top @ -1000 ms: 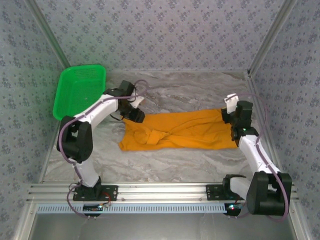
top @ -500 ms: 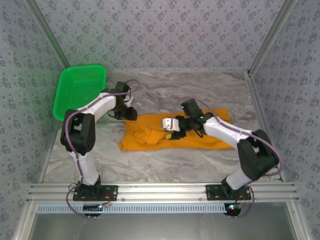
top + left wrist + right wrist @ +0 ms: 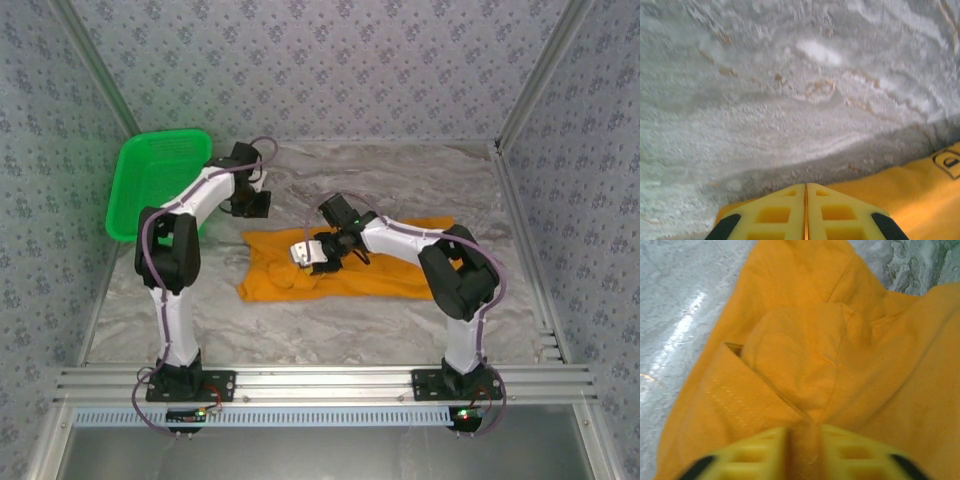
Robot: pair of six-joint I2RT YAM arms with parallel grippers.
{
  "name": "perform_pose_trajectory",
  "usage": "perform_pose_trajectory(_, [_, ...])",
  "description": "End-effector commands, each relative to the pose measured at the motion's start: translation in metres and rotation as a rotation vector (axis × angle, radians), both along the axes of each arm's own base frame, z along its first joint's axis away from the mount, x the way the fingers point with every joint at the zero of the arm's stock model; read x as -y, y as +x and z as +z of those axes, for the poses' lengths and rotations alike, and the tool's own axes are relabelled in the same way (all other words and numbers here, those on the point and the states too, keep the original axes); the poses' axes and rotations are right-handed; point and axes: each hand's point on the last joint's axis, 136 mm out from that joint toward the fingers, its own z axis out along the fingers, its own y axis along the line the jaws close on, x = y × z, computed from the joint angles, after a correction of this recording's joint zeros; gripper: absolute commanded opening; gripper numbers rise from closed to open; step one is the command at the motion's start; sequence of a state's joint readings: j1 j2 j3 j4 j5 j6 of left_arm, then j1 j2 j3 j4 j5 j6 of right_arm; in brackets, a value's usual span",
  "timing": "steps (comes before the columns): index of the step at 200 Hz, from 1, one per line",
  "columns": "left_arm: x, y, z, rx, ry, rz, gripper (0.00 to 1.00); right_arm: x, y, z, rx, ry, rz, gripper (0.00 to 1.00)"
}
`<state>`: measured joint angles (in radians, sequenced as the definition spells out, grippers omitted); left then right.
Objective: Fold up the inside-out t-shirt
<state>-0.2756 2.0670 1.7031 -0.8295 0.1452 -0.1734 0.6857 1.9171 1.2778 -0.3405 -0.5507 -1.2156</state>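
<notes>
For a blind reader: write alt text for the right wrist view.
The right end effector is closing over a fold of the orange-yellow t-shirt, which lies rumpled with a stitched hem showing. Grey marbled table at upper left.

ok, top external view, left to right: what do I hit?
green basket → left gripper, shut on nothing → right gripper, closing over a fold of the t-shirt. The shirt spans under both grippers and runs on to the right, so it has no slot of its own.
</notes>
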Motion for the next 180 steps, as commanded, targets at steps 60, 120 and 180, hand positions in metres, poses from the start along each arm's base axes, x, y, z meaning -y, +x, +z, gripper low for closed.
perform_pose_trajectory(60, [-0.007,-0.032,0.041,-0.021,-0.104,0.137,0.4,-0.001,0.039,0.066,-0.014,0.186,-0.056,0.35])
perform_pose_trajectory(120, [-0.035,-0.101,0.043,-0.064,-0.113,0.366,0.43,-0.047,0.115,0.019,0.138,0.116,-0.275,0.55])
perform_pose_trajectory(180, [-0.01,-0.181,0.002,-0.211,-0.232,0.405,0.35,-0.063,0.149,-0.006,0.128,0.121,-0.413,0.2])
